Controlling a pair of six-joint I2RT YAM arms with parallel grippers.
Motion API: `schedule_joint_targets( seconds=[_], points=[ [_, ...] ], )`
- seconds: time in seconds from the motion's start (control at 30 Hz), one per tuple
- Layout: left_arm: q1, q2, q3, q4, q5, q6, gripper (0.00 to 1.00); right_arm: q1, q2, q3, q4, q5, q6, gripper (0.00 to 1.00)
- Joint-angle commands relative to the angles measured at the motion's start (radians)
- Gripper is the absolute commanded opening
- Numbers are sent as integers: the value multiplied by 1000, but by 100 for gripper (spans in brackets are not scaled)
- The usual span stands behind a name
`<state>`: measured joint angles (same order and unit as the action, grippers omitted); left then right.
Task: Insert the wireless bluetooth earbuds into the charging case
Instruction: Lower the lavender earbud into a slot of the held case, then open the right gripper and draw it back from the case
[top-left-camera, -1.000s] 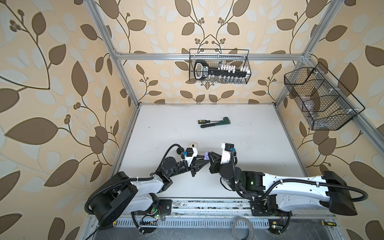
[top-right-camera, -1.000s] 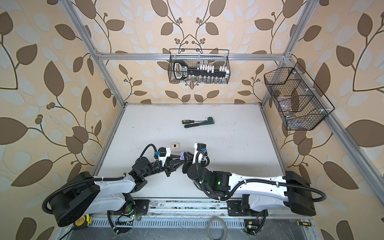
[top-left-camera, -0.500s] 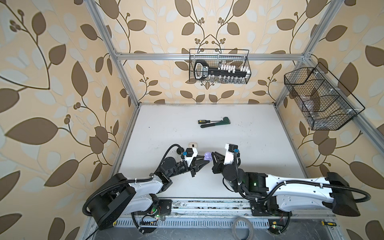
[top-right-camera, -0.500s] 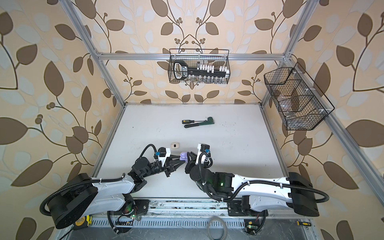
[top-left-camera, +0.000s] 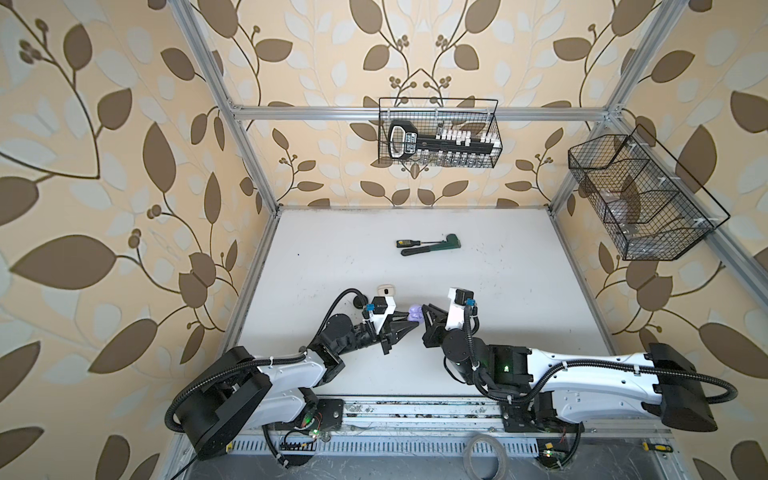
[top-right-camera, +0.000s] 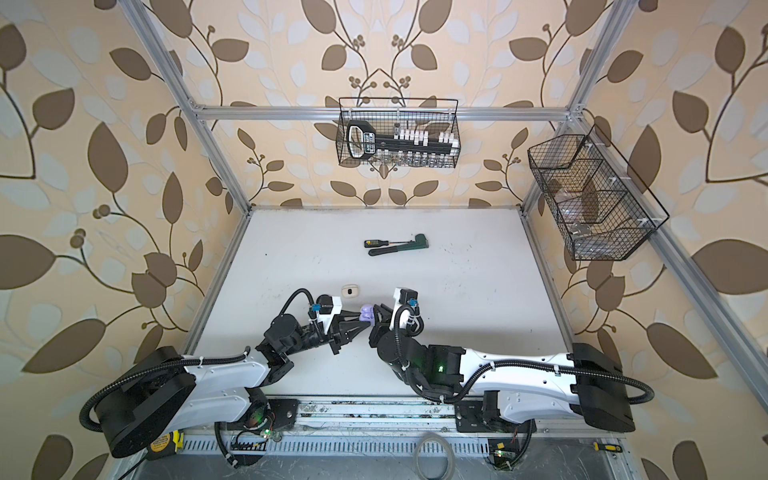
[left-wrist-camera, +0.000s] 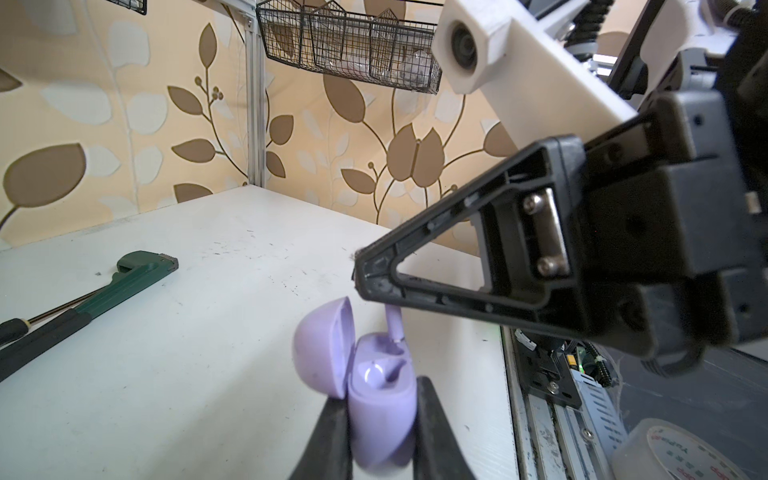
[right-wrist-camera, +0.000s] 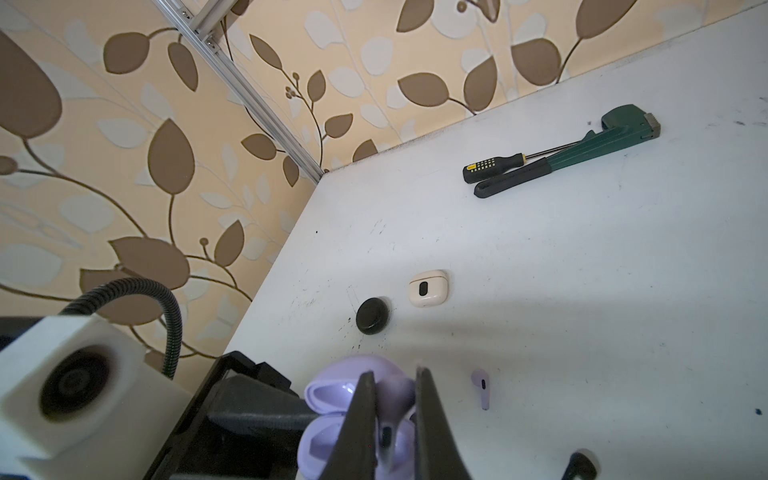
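Lavender earbud (left-wrist-camera: 392, 322), pinched by right gripper (left-wrist-camera: 358, 272), has edged from 3 o'clock onto the open case (top-left-camera: 414, 319) the left gripper (left-wrist-camera: 379, 392) clamps; insertion looks imminent

Lavender earbud (right-wrist-camera: 392, 415) in right claw (right-wrist-camera: 394, 372)

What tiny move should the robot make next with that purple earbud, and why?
Probably ease the right end effector a little further down: its earbud has the stem tip at a well of the open case, which the left end effector grips. It doesn't look seated yet, so letting go now seems too early.
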<state>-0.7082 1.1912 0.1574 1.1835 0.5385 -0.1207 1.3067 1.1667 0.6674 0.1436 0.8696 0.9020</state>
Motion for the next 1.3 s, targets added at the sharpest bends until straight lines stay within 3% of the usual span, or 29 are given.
schedule_joint_targets(
  seconds=[0.0,0.57,0.8,0.97,1.27],
  points=[
    [-5,-22,-4,73,-9,21,0,2,21,-9,6,-7,14,4],
    [-5,-40,-5,55,-26,26,0,46,41,-31,2,9,51,6],
    [-5,-44,-6,48,-28,29,0,51,2,-45,-20,16,57,25],
    [-5,-49,-7,44,-31,30,0,62,-65,-42,-76,26,45,49],
    [-5,-63,-8,29,-38,36,0,64,-194,-24,-182,6,3,52]
  ],
)
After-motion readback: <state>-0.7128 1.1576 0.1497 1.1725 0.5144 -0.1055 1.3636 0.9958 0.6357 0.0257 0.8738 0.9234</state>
